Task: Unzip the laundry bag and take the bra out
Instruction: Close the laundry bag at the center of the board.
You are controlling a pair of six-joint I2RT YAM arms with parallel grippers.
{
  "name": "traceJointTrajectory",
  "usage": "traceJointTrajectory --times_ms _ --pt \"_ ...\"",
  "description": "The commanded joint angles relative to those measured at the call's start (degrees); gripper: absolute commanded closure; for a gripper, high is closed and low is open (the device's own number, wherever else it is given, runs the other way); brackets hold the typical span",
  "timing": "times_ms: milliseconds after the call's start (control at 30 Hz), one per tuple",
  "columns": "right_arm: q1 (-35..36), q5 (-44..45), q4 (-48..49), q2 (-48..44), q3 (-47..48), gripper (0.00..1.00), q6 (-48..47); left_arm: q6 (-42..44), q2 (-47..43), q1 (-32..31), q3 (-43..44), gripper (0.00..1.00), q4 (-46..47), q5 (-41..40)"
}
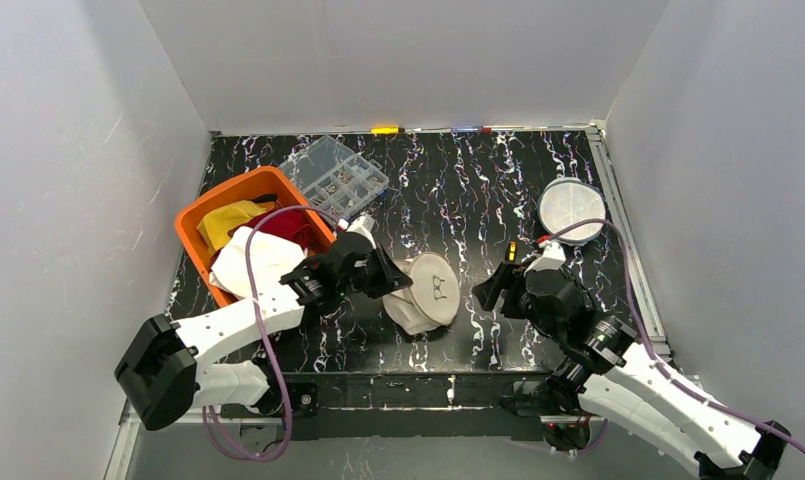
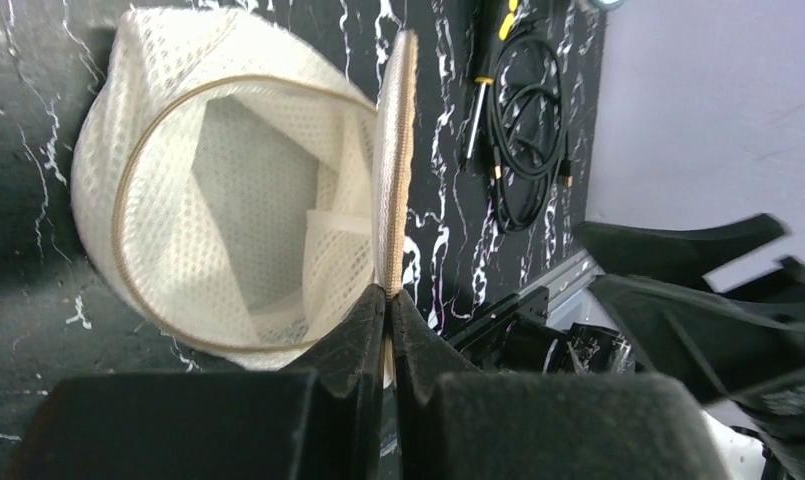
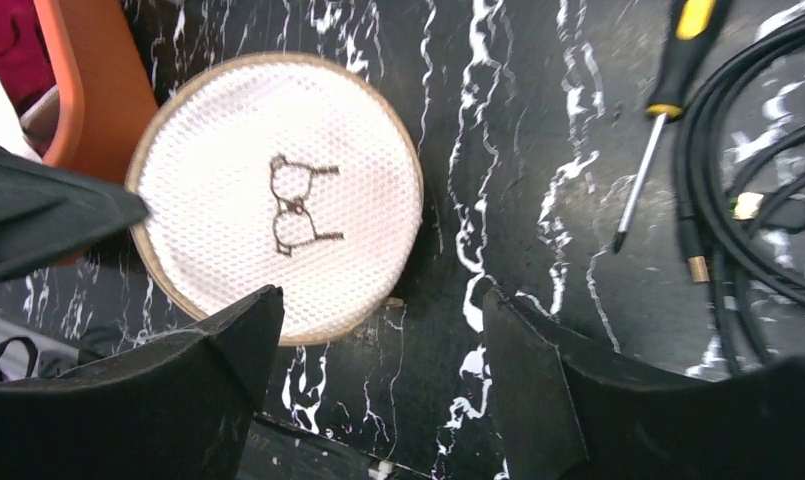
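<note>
Black marbled table (image 1: 478, 190), white walls on three sides. Orange basket (image 1: 190, 235) at the left holds yellow, white and dark red clothes. Clear compartment box (image 1: 335, 177) sits just beyond it, touching the basket's far corner. Laundry bag (image 1: 418, 295) is at near centre, just right of the basket and between the two grippers. It is white mesh, round, lying on its side. Its mouth is unzipped: the left wrist view looks straight into the tan-rimmed opening (image 2: 228, 200), with the round lid (image 2: 396, 170) swung clear and seen edge-on. The right wrist view shows the lid face-on (image 3: 278, 200), with a bra outline drawn on it. Pale folded mesh shows inside the bag; can't tell if that's the bra. Left gripper (image 2: 389, 295) is clenched on the lid's rim, fingers pinched tight with the edge between them. Right gripper (image 3: 383, 300) is released, jaws wide with nothing between them, hovering just right of the bag and not touching it. Flat round mesh disc (image 1: 572, 208) lies at far right, well apart from the bag. Coiled black cable (image 3: 718, 160) lies right of the bag, and a yellow-handled screwdriver (image 3: 658, 110) lies just beside it, tip pointing near.
</note>
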Motion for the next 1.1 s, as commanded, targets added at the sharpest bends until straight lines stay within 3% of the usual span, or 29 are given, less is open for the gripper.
traceJointTrajectory --times_ms 0,300,467,633,867,1067 --pt "0.0 -7.3 11.7 2.5 -5.7 0.19 4.6 2.6 -4.5 1.5 -4.0 1.00 8.0 0.5" --pt "-0.7 -12.3 34.7 9.7 -15.7 0.11 8.7 1.1 -7.4 1.7 -9.3 1.00 13.7 1.7" --pt "-5.2 -16.8 48.1 16.2 -20.9 0.11 12.3 1.2 -7.7 1.8 -9.5 1.00 14.0 2.0" --pt "-10.2 -23.0 62.1 23.5 -25.4 0.16 16.3 1.5 -8.4 1.8 -9.5 1.00 14.0 2.3" --pt "-12.1 -27.8 74.8 33.3 -26.1 0.20 18.0 1.7 -9.0 1.8 -9.4 1.00 14.0 2.6" --pt "-12.1 -30.1 83.3 41.1 -26.3 0.33 20.4 1.5 -9.6 1.8 -9.7 1.00 14.0 2.4"
